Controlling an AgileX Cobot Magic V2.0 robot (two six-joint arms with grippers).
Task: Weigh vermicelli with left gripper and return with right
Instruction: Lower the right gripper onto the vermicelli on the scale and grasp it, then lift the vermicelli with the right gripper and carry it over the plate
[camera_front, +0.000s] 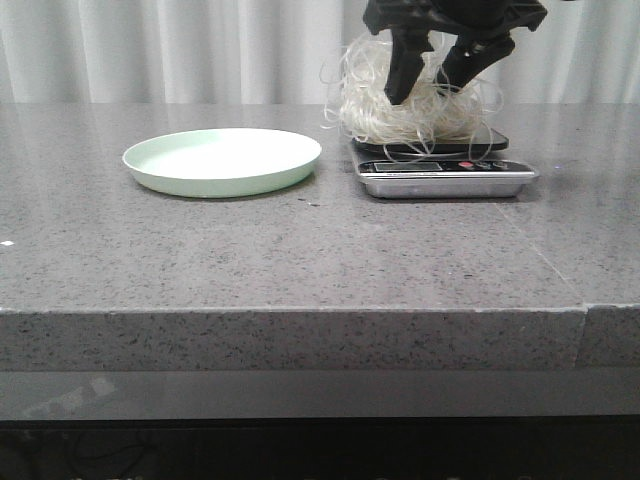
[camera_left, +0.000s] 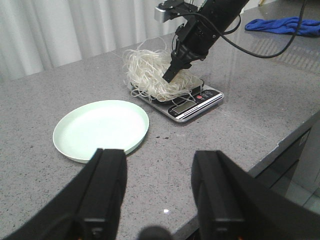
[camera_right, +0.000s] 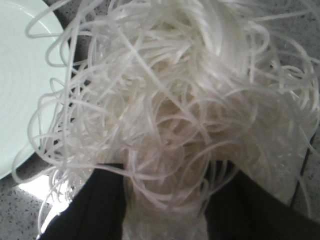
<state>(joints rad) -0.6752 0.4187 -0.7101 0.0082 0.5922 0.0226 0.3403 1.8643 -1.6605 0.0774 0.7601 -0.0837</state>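
Observation:
The vermicelli (camera_front: 410, 115) is a fluffy whitish tangle lying on the black top of a small kitchen scale (camera_front: 445, 178). It also shows in the left wrist view (camera_left: 150, 75) and fills the right wrist view (camera_right: 165, 100). My right gripper (camera_front: 423, 92) reaches down from above, its two black fingers spread and sunk into the tangle, strands between them (camera_right: 165, 200). My left gripper (camera_left: 160, 157) is open and empty, held back above the table's near part. The pale green plate (camera_front: 222, 160) lies empty left of the scale.
The scale's silver front with its display (camera_left: 195, 102) faces the table's front edge. A blue cloth (camera_left: 282, 24) lies far off on the table behind the right arm. White curtains hang behind the grey stone table (camera_front: 300, 260).

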